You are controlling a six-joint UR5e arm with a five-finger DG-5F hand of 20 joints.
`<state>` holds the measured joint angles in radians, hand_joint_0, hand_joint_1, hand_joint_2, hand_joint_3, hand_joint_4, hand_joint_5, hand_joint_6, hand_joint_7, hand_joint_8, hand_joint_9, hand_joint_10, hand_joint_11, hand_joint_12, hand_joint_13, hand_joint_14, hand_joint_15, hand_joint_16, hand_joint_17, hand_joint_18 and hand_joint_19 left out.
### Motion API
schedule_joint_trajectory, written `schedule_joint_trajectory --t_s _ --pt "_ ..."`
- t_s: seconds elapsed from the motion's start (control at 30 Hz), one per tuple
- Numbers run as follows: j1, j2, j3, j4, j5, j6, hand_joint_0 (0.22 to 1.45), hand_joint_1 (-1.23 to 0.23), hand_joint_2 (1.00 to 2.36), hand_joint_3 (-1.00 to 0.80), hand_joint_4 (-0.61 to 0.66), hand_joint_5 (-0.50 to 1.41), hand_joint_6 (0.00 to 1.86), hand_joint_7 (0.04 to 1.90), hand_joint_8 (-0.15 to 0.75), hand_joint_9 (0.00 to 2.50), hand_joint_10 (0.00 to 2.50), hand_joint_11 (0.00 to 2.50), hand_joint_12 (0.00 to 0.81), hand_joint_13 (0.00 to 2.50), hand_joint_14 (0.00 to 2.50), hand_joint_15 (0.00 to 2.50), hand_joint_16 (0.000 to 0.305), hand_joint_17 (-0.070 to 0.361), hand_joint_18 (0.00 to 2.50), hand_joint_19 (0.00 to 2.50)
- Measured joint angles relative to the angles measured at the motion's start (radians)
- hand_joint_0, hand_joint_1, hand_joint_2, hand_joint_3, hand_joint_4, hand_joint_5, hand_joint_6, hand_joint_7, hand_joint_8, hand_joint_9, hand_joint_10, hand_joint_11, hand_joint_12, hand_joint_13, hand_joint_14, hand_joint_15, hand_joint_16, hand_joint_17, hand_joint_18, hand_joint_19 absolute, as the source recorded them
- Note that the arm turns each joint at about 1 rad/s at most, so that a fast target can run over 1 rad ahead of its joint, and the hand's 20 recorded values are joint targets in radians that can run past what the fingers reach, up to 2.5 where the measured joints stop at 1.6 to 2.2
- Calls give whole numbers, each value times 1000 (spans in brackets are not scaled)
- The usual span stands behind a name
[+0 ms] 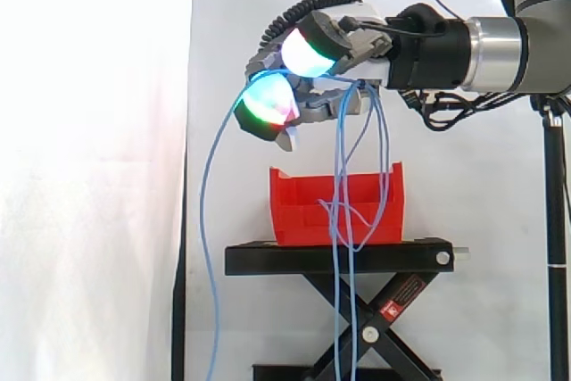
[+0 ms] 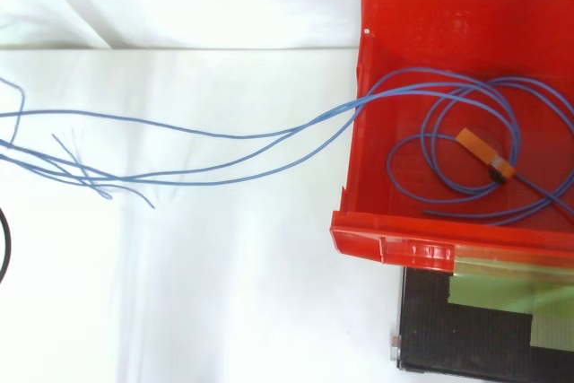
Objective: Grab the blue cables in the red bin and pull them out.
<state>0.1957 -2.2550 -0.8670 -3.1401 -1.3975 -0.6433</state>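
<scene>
Caught in the curled fingers (image 1: 268, 100): several thin blue cables (image 1: 339, 140), hanging in slack strands. One long loop swinging out from the fingertips and dropping far below. The rest falling straight down, some into the red bin (image 1: 303, 207). Bin upright, open-topped, below the fingers and apart from them, with loose coils inside.
</scene>
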Motion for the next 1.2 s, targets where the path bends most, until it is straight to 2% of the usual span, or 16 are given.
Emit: schedule_joint_trajectory --t_s 0.77,1.2 --pt "0 -1 -3 -6 0 1 668 -775 1000 -1000 341 938 250 679 327 1243 21 1099 382 1347 975 1117 48 108 883 1027" --pt "1 -1 -3 -6 -1 1 705 -818 1000 -1000 311 936 427 622 318 1256 21 1099 364 1355 918 1170 45 102 882 1037"
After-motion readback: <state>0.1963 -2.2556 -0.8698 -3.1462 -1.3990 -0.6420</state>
